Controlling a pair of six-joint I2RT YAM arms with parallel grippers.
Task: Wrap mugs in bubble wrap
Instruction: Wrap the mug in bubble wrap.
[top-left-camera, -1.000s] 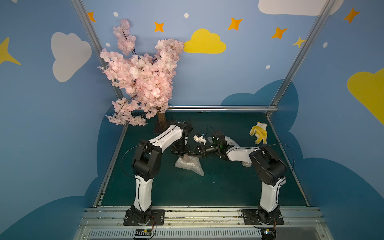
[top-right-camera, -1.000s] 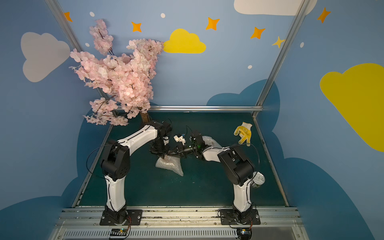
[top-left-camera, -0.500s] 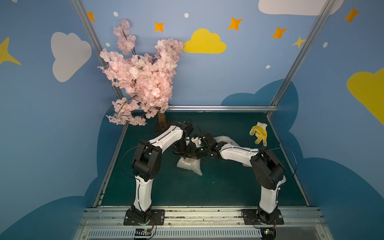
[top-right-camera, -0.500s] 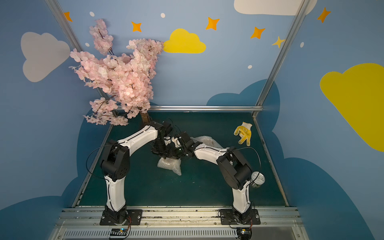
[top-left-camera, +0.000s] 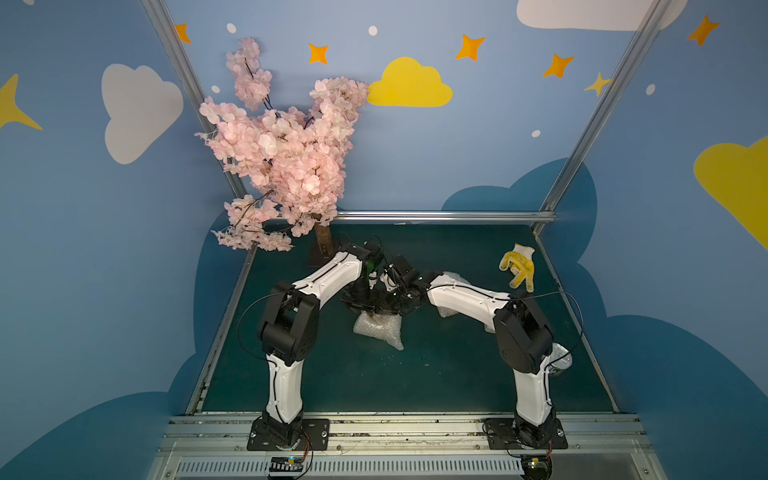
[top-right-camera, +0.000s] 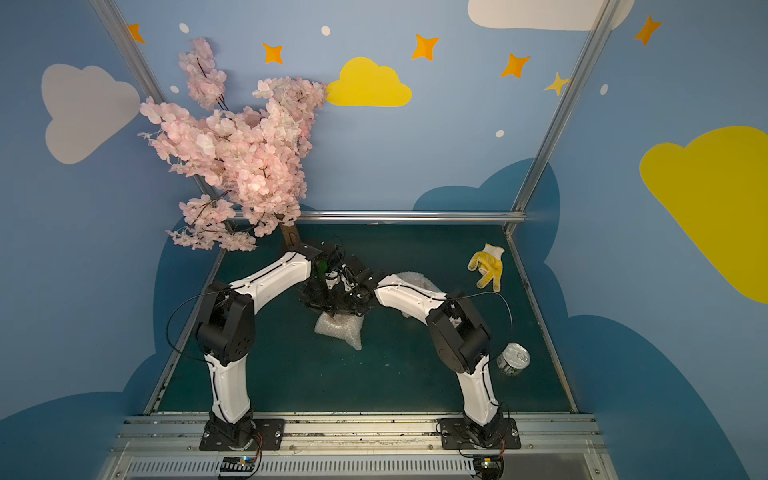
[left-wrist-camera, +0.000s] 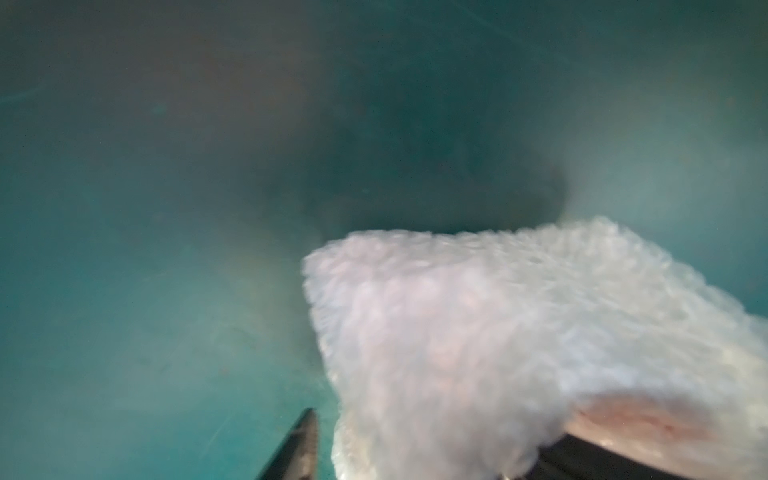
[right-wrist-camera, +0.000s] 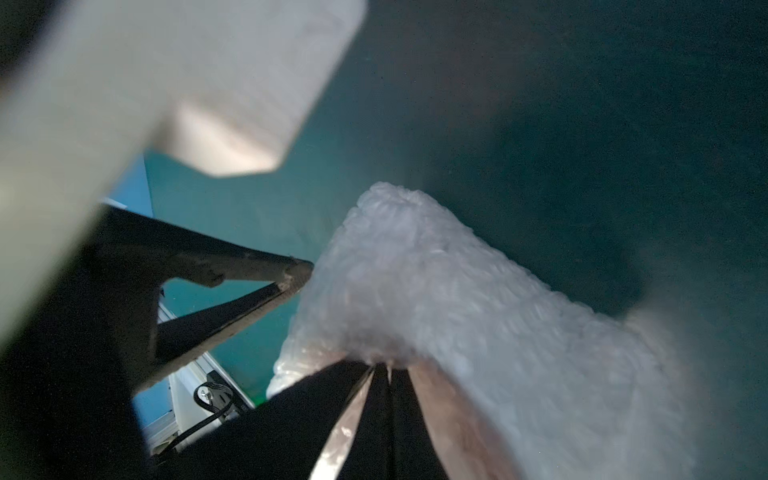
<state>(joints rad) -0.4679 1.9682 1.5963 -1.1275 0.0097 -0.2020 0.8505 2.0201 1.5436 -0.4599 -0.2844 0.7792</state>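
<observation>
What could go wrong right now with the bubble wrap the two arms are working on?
1. The right gripper pinches only one spot of the bubble wrap; pulling there might loosen the bundle.
2. The left gripper stands open beside the wrap, so that side may unfold.
3. Both wrists crowd together above the bundle, so the arms could bump each other.

Bubble wrap (top-left-camera: 379, 331) looked like clear-whitish plastic film w/ lumpy, bubbled texture, crumpled; second bundle (top-right-camera: 412, 279) same. Table top (top-left-camera: 457, 365) was matt dark-green, smooth. Glove (top-left-camera: 518, 264) looked knit cloth, white cuff, yellow coated palm, rough. Can (top-right-camera: 513, 359) was shiny metal. Arm shells (top-left-camera: 332, 276) were glossy white plastic, joints matt black. Frame rail (top-left-camera: 444, 215) was brushed metal. Blossoms (top-left-camera: 286, 158) looked fabric, matt pink.
</observation>
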